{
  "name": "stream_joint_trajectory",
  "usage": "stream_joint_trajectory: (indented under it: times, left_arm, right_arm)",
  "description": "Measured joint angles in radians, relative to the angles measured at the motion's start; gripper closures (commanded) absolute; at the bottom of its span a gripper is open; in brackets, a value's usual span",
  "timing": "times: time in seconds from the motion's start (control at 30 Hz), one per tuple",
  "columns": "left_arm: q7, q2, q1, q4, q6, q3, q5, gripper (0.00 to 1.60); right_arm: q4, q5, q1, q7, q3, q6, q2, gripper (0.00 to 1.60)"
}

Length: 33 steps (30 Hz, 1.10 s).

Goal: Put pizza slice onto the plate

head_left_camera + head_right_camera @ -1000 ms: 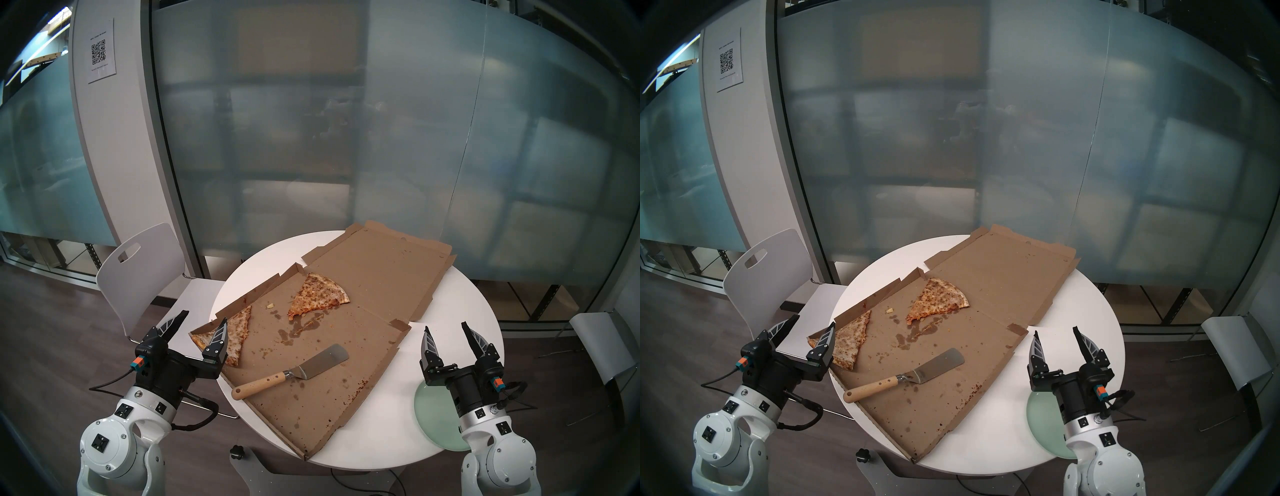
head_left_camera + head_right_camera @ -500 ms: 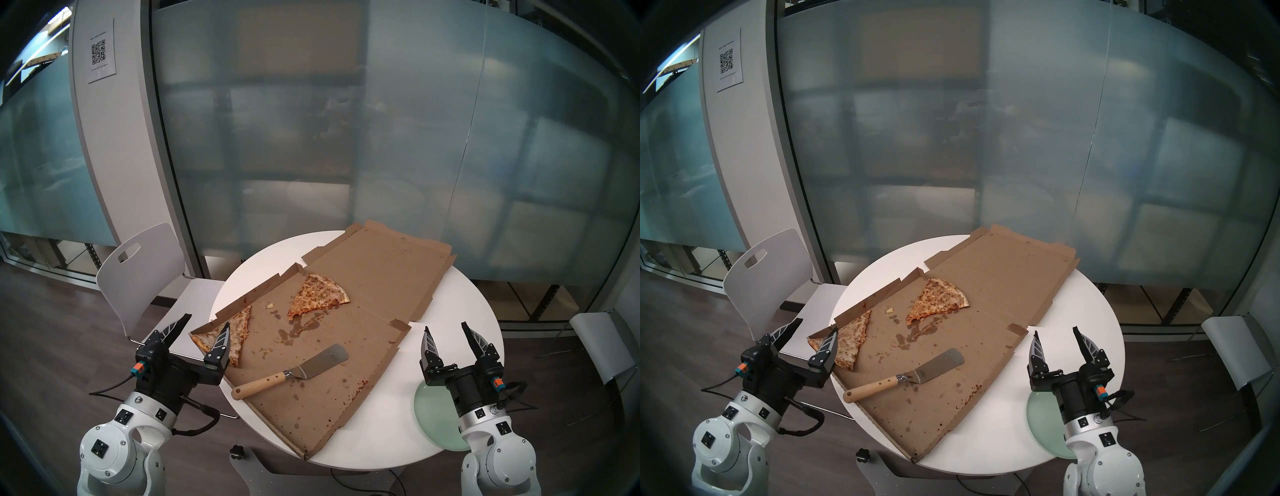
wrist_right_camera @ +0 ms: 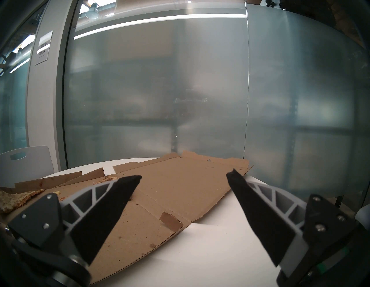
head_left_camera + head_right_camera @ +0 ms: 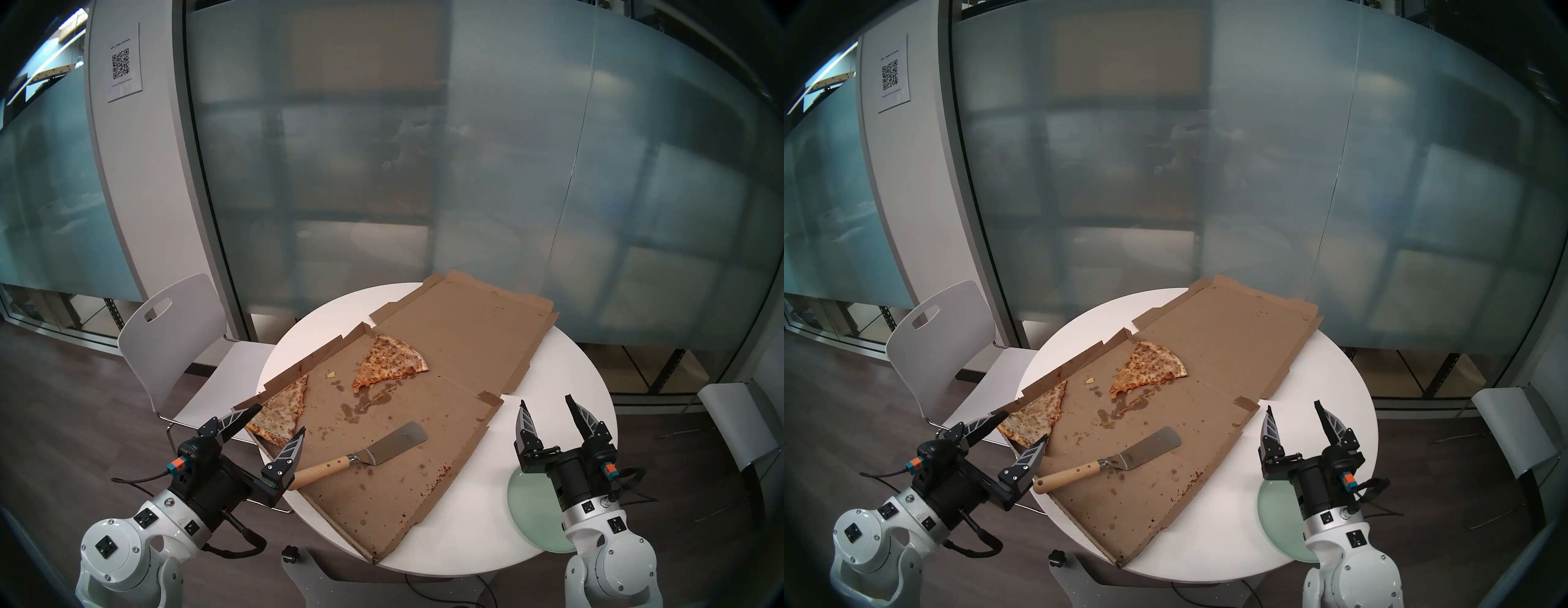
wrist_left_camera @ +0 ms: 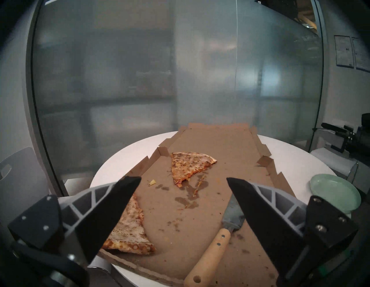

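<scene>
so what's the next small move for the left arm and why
Probably lower the open left end effector onto the spatula's wooden handle. Nothing is held, the spatula lies loose in the pizza box near it, and the pale pizza slice lies flat.

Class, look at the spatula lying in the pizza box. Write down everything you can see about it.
The spatula has a flat, rectangular grey metal blade and a pale wooden handle showing a rivet and a hanging hole near its end. It lies flat on the greasy floor of the open cardboard pizza box, blade pointing away from the robot, handle end near the box's front edge. Neither gripper touches it.
</scene>
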Motion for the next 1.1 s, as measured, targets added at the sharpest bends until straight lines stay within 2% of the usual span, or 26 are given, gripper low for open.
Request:
stream_joint_trajectory:
  times: [0.3, 0.57, 0.77, 1.1]
  left_arm:
    - [-0.164, 0.111, -0.061, 0.085, 0.089, -0.061, -0.048, 0.00]
    - [-0.259, 0.197, -0.116, 0.144, 0.133, -0.042, -0.049, 0.00]
    - [-0.276, 0.235, -0.155, 0.177, 0.145, -0.002, -0.008, 0.00]
    - [-0.214, 0.236, -0.219, 0.204, 0.187, 0.066, 0.054, 0.00]
  right_arm:
    - [0.000, 0.000, 0.000, 0.000, 0.000, 0.000, 0.000, 0.00]
    - [0.000, 0.000, 0.000, 0.000, 0.000, 0.000, 0.000, 0.00]
    - [0.000, 0.000, 0.000, 0.000, 0.000, 0.000, 0.000, 0.00]
    - [0.000, 0.000, 0.000, 0.000, 0.000, 0.000, -0.001, 0.00]
